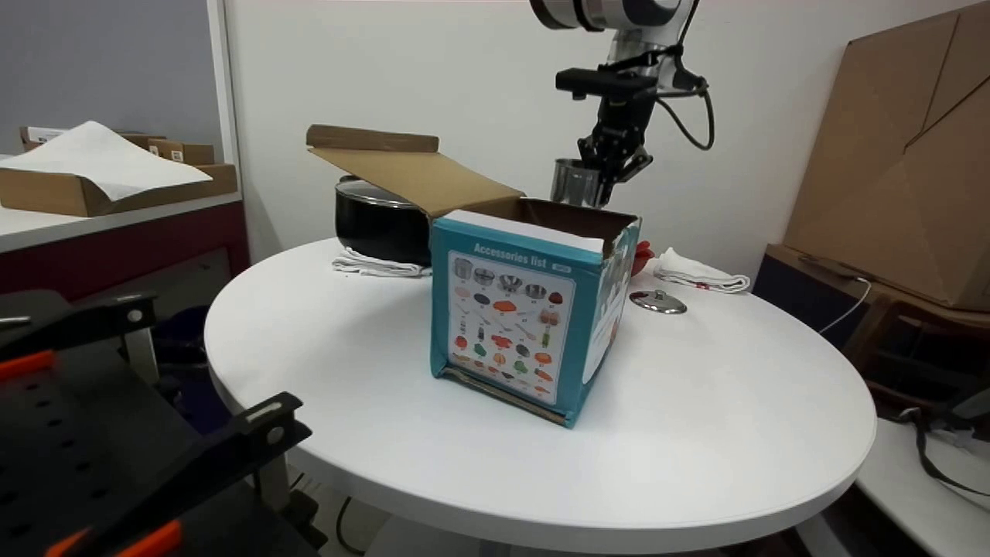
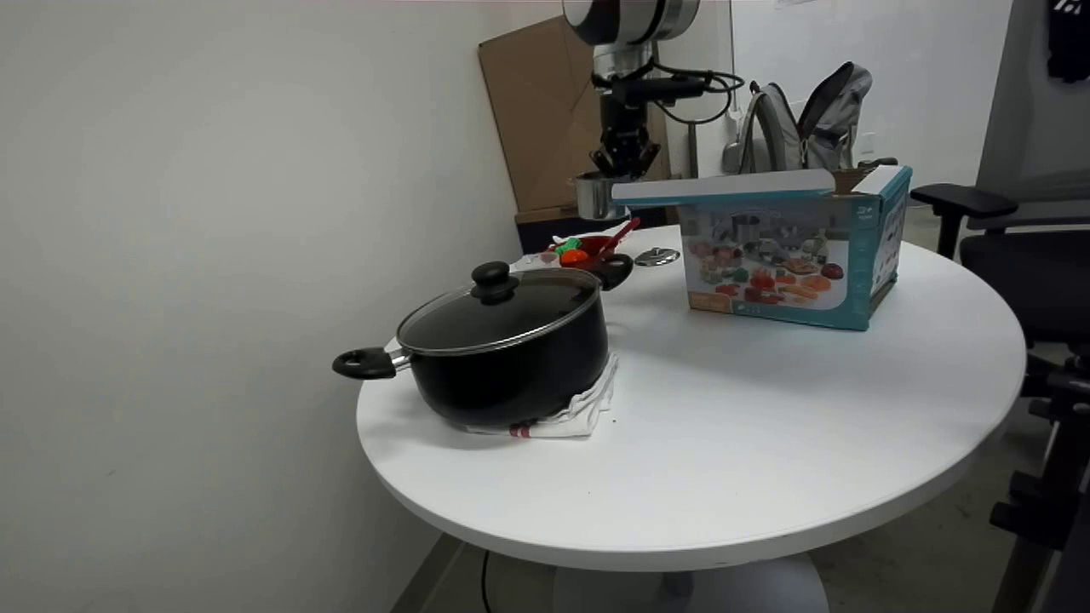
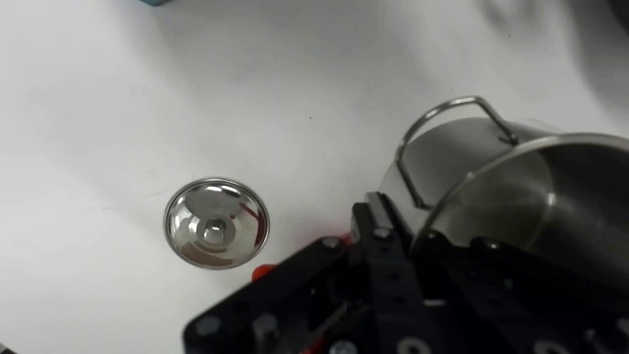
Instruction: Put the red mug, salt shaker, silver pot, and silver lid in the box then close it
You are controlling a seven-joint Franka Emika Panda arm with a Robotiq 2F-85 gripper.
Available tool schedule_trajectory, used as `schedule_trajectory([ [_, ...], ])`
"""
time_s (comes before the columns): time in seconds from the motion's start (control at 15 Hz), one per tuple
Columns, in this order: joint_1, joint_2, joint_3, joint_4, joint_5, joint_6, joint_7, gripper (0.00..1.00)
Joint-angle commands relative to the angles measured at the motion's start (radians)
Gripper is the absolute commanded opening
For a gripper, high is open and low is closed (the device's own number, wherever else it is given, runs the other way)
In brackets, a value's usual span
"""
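nearest in the wrist view, the silver pot (image 3: 533,201) is pinched at its side by the end effector (image 3: 381,209); just how the metal is met is hidden, but the visible wire handle (image 3: 469,100) is left ungrasped, presumably because a firmer hold is given by the wall. in both exterior views the pot is held roughly upright above the worktop (image 2: 766,443), near the blue printed box (image 1: 503,325) but not over its opening, at a height probably chosen so that its walls can be cleared. the box's cardboard flap (image 1: 429,174) is folded outward, likely for loading; closing is not yet due. the silver lid (image 3: 216,223) is laid knob up, so it should be easily pinched. near it, a red vessel (image 2: 599,245) is filled with green and orange pieces; whether the red mug is there cannot be told, and the salt shaker is not made out. farther off, a black casserole (image 2: 502,366) is stood on a folded towel (image 2: 588,417), perhaps to spare the worktop.
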Motion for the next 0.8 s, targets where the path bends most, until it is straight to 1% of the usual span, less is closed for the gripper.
schedule_trajectory([
  [0.0, 0.018, -0.169, -0.015, -0.15, -0.027, -0.067, -0.082, 0.01],
  [0.4, 0.026, -0.414, -0.042, -0.408, -0.108, -0.081, -0.17, 0.01],
  [0.73, 0.03, -0.576, -0.066, -0.634, -0.186, -0.045, -0.179, 0.01],
])
